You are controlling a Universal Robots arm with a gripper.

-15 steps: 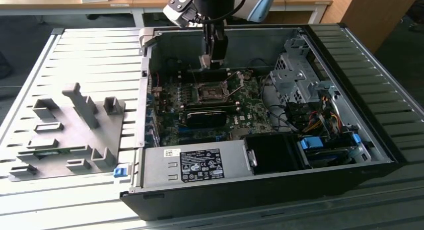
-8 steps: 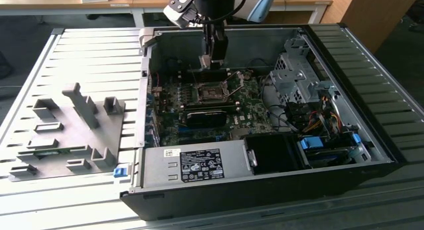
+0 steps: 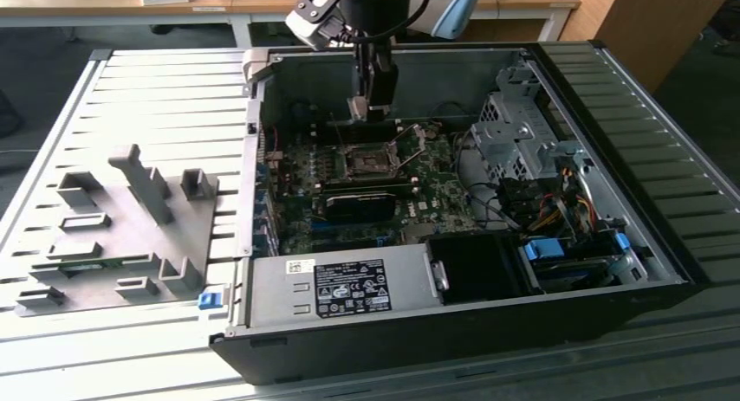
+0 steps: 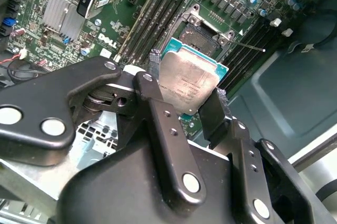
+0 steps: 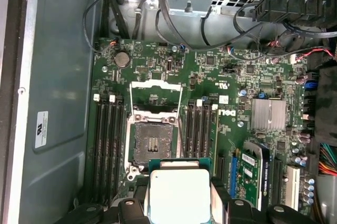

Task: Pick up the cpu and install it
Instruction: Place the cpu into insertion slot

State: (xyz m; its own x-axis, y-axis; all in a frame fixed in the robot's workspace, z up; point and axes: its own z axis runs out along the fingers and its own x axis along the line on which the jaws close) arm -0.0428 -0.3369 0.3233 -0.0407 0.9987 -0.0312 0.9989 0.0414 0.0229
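A ribbed metal surface (image 3: 151, 98) carries an open computer case (image 3: 647, 158) lying on its side. A set of grey fixture blocks (image 3: 127, 219) sits beside it on the exterior view's left, and desks run along the far wall.

From my seat, the tool (image 3: 360, 113) hangs inside the case over the near part of the motherboard (image 3: 405, 193). In both wrist views the tool (image 4: 184, 105) (image 5: 180, 211) is clamped on the cpu (image 4: 189, 79) (image 5: 179, 192). Its two black fingers (image 4: 152, 103) press on opposite edges of the chip, the shiny metal top shows between them, and the green rim of the chip shows just past it. The chip is clear of the board, carried in the air.

What matters to me is the socket (image 3: 367, 163) (image 4: 202, 37) (image 5: 152, 142). It stands open, with its metal frame (image 5: 155, 95) swung up and its thin lever (image 4: 247, 47) out to one side. In the first wrist view the socket's dark square shows whole, just past the chip's edge and a little off to one side, not covered by the chip. So I judge the cpu is above the board and near the socket, but not squarely over it. In the exterior view the socket lies on the near side of the tool. The chip's edges look roughly square to the socket's, though it appears somewhat tilted in the second wrist view.
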